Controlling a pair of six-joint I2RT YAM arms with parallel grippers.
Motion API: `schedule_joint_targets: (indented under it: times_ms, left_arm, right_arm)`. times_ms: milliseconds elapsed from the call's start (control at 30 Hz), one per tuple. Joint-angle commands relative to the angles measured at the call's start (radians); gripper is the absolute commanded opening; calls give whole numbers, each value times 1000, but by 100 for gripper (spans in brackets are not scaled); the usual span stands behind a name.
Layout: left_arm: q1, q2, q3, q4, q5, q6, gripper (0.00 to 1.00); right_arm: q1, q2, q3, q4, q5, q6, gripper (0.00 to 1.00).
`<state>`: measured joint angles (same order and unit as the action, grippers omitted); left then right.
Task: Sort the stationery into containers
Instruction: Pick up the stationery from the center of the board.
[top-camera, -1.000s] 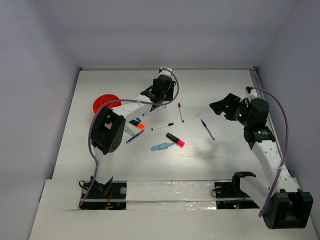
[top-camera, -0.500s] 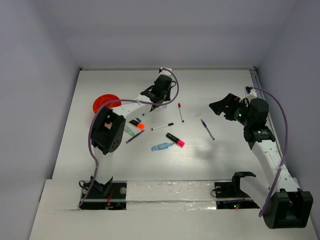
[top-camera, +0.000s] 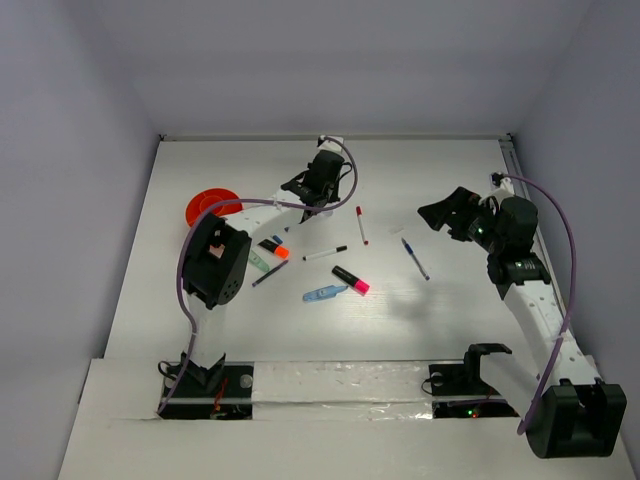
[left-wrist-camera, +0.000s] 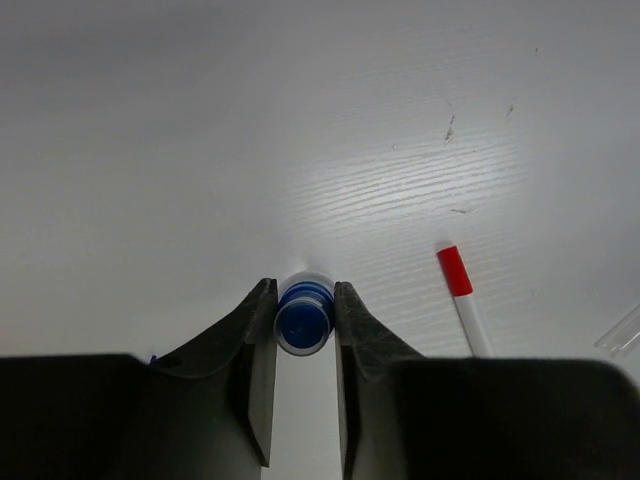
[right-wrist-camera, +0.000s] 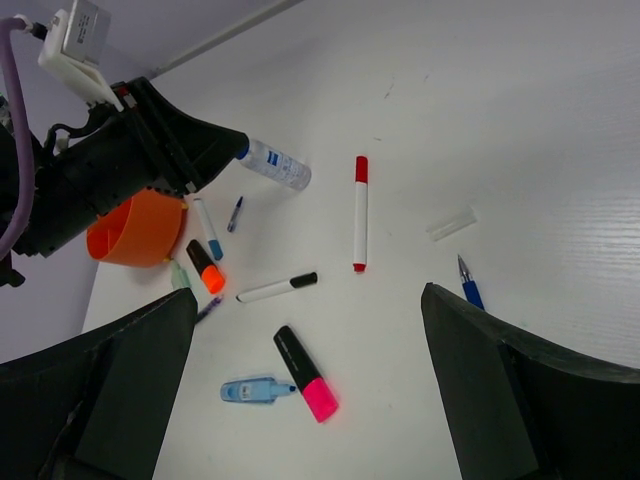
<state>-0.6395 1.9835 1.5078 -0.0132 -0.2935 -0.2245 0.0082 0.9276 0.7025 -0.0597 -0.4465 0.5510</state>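
An orange cup (top-camera: 208, 207) sits near the left edge of the worktop (top-camera: 450, 330), toward the far corner. It is close to the left arm, likely so that arm can fill it with a short reach. Just right of the cup lies a loose cluster of pens, among them an orange-capped highlighter (top-camera: 273, 247). Further right, nearer the far edge, the left gripper (left-wrist-camera: 304, 290) is raised above the surface, pinching the blue cap of a small clear bottle (left-wrist-camera: 304, 322). The cap is probably the firmest part to grasp. A red-capped pen (top-camera: 361, 225), a pink highlighter (top-camera: 350, 280) and a blue pen (top-camera: 414, 258) lie loose mid-worktop, not in the cup. Toward the right edge the right gripper (top-camera: 440, 215) hangs above the surface, spread wide and holding nothing, seemingly waiting out of the way. The bottle's label carries blue print too small to read, and no other writing shows.
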Motion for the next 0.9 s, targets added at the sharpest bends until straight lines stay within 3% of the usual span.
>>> schedule_joint_targets:
  times_ms: [0, 233, 333, 467, 600, 867]
  left_arm:
    - [3, -60, 17, 5, -12, 1, 3]
    - [15, -253, 35, -5, 7, -12, 0]
    - [70, -350, 45, -39, 33, -29, 0]
    - [168, -481, -4, -96, 16, -39, 0]
    - [345, -635, -105, -139, 16, -72, 0]
    - [511, -762, -270, -200, -30, -87, 0]
  right_arm:
    - [9, -30, -5, 38, -21, 0, 100]
    - [9, -38, -11, 49, -18, 9, 100]
    - [9, -26, -11, 98, -29, 26, 100]
    - [9, 37, 0, 116, -61, 33, 100]
    - [29, 53, -47, 179, -78, 52, 100]
    - [64, 59, -113, 258, -100, 64, 100]
